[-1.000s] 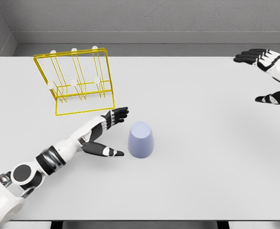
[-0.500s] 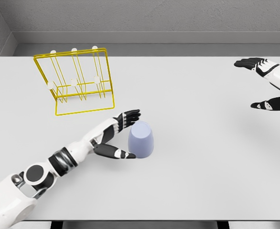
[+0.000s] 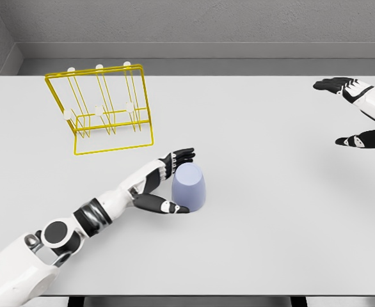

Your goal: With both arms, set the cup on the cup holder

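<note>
**Left hand cradling the cup, not yet closed on it**

The white table (image 3: 271, 243) fills nearly the whole frame, with a grey wall along the top edge. In the upper left stands the yellow wire cup holder (image 3: 104, 109), an open frame with white-tipped pegs pointing up and toward the camera; the cup probably has to go mouth-down over one of those pegs.

Just below centre sits the pale lavender cup (image 3: 189, 187), upside down on the table with its closed base uppermost, well apart from the holder.

The left hand (image 3: 164, 185) reaches in from the lower left and brackets the cup's left side: the fingers (image 3: 181, 156) extend past its upper rear edge and the thumb lies at its lower front, both at or touching the wall. It is a wide, half-open pinch, set to grip the cup from the side, and nothing is lifted.

The right hand (image 3: 360, 112) hovers at the far right edge, fingers spread and empty, far from the cup, apparently waiting for its turn.
</note>
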Controlling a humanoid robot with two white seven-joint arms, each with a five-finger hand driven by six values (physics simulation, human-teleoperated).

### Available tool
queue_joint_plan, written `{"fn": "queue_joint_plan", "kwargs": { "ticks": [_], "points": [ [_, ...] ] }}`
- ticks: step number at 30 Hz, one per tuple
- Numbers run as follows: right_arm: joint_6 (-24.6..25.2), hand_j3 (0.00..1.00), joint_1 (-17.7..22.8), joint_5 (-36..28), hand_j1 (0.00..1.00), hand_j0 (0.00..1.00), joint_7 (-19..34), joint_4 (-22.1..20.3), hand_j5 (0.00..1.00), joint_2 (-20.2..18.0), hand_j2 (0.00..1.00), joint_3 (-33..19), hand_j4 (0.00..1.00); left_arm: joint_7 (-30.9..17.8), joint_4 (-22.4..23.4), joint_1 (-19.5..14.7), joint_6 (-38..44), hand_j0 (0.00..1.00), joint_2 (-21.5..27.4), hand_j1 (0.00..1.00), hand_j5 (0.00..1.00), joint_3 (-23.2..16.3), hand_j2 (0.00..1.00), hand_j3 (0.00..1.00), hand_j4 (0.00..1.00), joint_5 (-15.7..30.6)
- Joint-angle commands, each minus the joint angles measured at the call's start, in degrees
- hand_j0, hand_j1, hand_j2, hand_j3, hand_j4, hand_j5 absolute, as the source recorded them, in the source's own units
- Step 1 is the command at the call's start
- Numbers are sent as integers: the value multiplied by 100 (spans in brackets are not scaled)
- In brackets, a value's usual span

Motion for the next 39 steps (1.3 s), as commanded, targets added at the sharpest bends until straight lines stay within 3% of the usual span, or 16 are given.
{"fn": "queue_joint_plan", "kwargs": {
  "ticks": [1, 17, 18, 21, 26, 39],
  "points": [
    [17, 100, 0, -41, 100, 100, -3, 0, 100, -5, 100, 0, 100, 0, 23, 0, 37, 100, -53, 100, 100, -4, 100, 100, 100, 15],
    [17, 100, 0, -49, 100, 100, -3, -18, 100, -5, 100, -9, 100, 0, 120, 53, 19, 100, -80, 100, 100, -13, 100, 100, 100, 15],
    [17, 100, 0, -49, 100, 100, -3, -18, 100, -5, 100, -9, 100, 0, 120, 53, -7, 84, -80, 84, 84, -13, 84, 84, 84, 41],
    [17, 100, 0, -49, 100, 100, -3, -18, 100, -5, 100, -9, 100, -9, 137, 53, -16, 65, -141, 65, 65, -13, 65, 65, 65, 50],
    [17, 100, 0, -49, 100, 100, -3, -9, 100, -5, 100, -9, 100, -9, 164, 44, -25, 56, -150, 56, 56, -13, 56, 56, 56, 41],
    [17, 100, 0, -49, 100, 100, -3, -18, 100, -5, 100, -9, 100, 0, 103, 9, -34, 57, -212, 57, 57, 57, 57, 57, 57, 94]
  ]
}}
